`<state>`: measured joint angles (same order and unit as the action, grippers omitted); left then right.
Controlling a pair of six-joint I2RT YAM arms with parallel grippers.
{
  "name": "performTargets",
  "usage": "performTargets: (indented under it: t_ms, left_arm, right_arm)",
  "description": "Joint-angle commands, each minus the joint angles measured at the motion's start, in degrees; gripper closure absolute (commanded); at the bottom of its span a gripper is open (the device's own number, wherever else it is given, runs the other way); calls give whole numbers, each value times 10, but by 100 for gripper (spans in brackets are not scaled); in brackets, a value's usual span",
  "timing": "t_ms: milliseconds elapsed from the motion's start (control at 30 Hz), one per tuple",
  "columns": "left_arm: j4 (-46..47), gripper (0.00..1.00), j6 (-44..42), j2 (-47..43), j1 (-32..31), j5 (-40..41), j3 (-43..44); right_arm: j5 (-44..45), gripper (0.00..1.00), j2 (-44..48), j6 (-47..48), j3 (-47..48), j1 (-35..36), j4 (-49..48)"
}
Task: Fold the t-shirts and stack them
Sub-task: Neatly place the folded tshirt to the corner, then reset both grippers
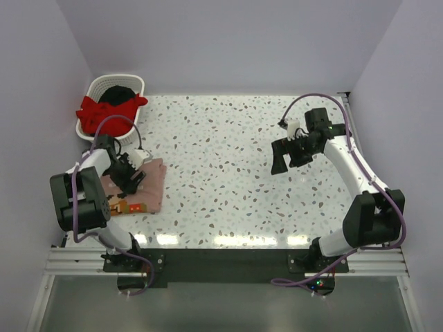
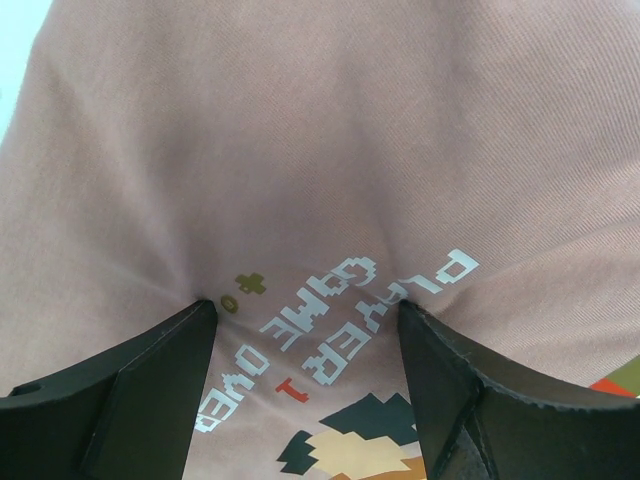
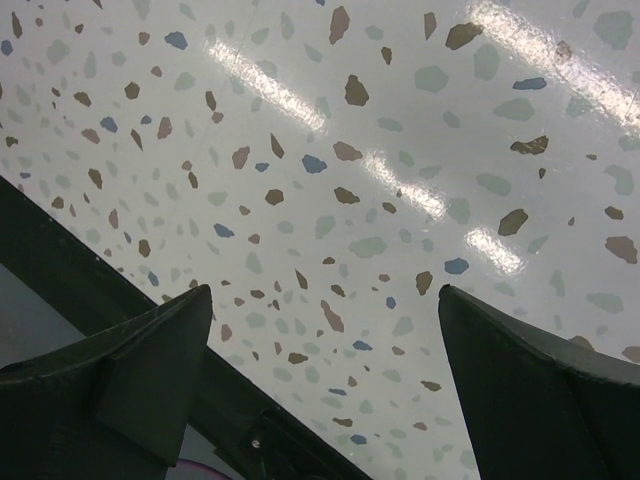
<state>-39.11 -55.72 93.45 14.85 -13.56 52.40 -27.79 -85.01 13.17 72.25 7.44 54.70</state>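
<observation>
Right, your salmon-pink t-shirt (image 1: 149, 181) lies on the tabletop (image 1: 235, 152) at its left edge, closer to the near-left corner than the far one. It looks folded into a rough rectangle. A pixel-style print (image 2: 340, 330) of white lettering and coloured blocks faces up at its near end.

Your left hand (image 1: 131, 178) is right over that shirt with its fingers set apart. From the left wrist view, both fingertips (image 2: 190, 330) are down on the pink cloth on either side of the lettering. Small creases run out from the left tip. The cloth between the fingers lies flat and isn't pinched, so that hand is spread and gripping nothing.

Further out, the bright red t-shirt (image 1: 104, 111) is bundled in the white basket (image 1: 136, 84) at the far-left corner, spilling over the rim on both sides. The black t-shirt (image 1: 119, 92) sits in the basket too, just behind the red one and touching it.

Across on the right side, well apart from all the shirts, your right hand (image 1: 280, 164) hangs above bare speckled tabletop. Its fingers are wide apart with nothing between them.
</observation>
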Motion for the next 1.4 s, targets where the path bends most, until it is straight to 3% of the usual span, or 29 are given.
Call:
performTargets:
  t_ms: [0,200,467,567,700,767,933,1000,1133,1233,1367]
  left_arm:
    - [-22,23,-162,77,61,129,-26]
    - [-34,23,-213,112,97,144,16]
    - [-60,21,-204,100,99,138,36]
    - [-134,17,-171,88,94,95,99]
    - [-243,5,-124,66,72,28,247]
    - [-279,0,-90,59,41,5,293]
    - [-295,0,35,49,-59,-57,445]
    - [-276,0,93,54,-104,-73,499]
    - [-155,0,279,45,-177,-130,519]
    - [-16,0,397,15,-224,-130,446]
    - [125,0,480,-31,-260,-104,292]
  right_arm:
    - [14,1,3,8,23,-2,13]
    - [19,1,5,12,25,-2,22]
    - [14,1,3,12,36,-1,26]
    - [8,1,0,11,47,-1,26]
    - [1,1,1,3,55,-1,17]
    - [-8,1,7,-9,54,-2,6]
    - [-6,1,28,-25,44,-1,-21]
    - [-3,1,34,-32,40,-2,-28]
    - [4,1,41,-39,30,-1,-36]
    - [12,1,45,-40,9,-2,-45]
    - [39,1,61,-30,-46,-1,-68]
